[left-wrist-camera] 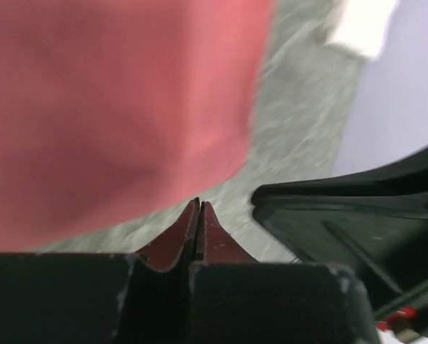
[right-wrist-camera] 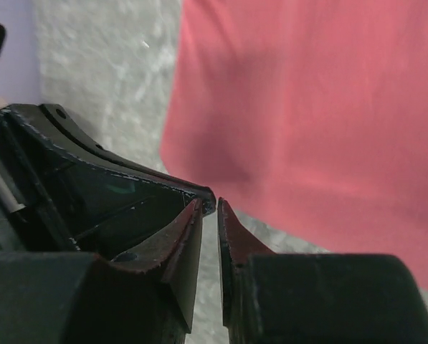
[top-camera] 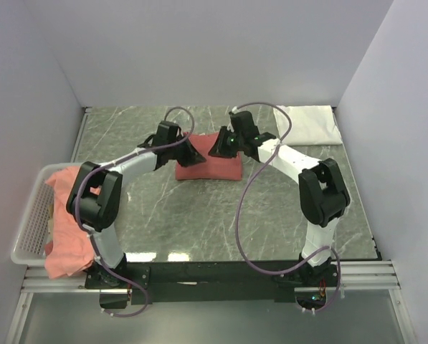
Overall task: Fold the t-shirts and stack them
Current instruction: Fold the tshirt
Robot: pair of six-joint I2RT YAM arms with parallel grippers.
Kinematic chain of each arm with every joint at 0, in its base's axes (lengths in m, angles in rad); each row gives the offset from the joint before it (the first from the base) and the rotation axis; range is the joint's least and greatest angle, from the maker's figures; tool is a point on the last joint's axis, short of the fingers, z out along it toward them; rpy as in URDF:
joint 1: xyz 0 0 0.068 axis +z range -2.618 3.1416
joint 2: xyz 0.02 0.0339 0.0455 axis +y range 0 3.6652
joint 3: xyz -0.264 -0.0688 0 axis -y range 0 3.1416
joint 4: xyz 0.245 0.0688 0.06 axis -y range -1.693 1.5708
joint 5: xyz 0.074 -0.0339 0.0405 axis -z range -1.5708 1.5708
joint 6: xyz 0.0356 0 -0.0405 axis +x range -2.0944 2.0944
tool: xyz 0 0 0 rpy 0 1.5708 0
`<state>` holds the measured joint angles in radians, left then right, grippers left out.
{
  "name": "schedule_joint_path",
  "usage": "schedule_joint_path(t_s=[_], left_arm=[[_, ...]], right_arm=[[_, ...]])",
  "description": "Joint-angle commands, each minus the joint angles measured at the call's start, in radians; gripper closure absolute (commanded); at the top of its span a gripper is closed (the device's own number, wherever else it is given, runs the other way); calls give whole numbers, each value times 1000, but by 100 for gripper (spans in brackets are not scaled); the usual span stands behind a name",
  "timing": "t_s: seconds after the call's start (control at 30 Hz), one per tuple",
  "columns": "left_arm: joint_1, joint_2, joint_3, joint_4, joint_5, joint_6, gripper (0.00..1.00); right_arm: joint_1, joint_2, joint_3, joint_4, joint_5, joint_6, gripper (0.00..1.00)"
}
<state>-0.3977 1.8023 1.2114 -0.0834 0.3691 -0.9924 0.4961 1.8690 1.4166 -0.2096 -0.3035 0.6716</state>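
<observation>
A folded coral-red t-shirt (top-camera: 208, 168) lies at the table's middle back. It fills the upper left of the left wrist view (left-wrist-camera: 113, 107) and the right of the right wrist view (right-wrist-camera: 307, 107). My left gripper (top-camera: 193, 153) is shut and empty, above the shirt's middle. My right gripper (top-camera: 218, 146) is over the shirt's back right. Its jaws are almost together with a thin gap and hold nothing (right-wrist-camera: 208, 204). A folded white t-shirt (top-camera: 310, 123) lies at the back right. More salmon shirts (top-camera: 64, 236) lie heaped in the basket.
A white mesh basket (top-camera: 29, 222) stands at the table's left edge. White walls close in the back and both sides. The two gripper heads are close together over the red shirt; the right one shows in the left wrist view (left-wrist-camera: 357, 215).
</observation>
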Motion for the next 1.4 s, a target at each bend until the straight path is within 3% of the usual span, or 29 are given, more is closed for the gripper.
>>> schedule_joint_path(t_s=[0.0,0.3,0.47,0.83,1.13,1.23,1.37], left_arm=[[8,-5,-61,20,-35,-15,99],[7,175,7,-53,-126,-9,99],[-7,171,-21,-82,-193,-34,99],[-101,-32,-278,-58,-277,-103,99],[-245,-285,-542,-19,-295,-186,99],[-248,-356,-556,-41,-294,-192,99],[-236,-452,-465,-156,-366,-132,95]], right_arm=[[-8,4,-36,55,6,9,78],[-2,208,30,-16,89,-20,81],[-1,223,3,-34,107,-12,79],[32,19,-241,6,130,-10,77],[107,-226,-564,98,118,22,77],[110,-286,-597,96,101,22,77],[108,-370,-521,24,106,2,76]])
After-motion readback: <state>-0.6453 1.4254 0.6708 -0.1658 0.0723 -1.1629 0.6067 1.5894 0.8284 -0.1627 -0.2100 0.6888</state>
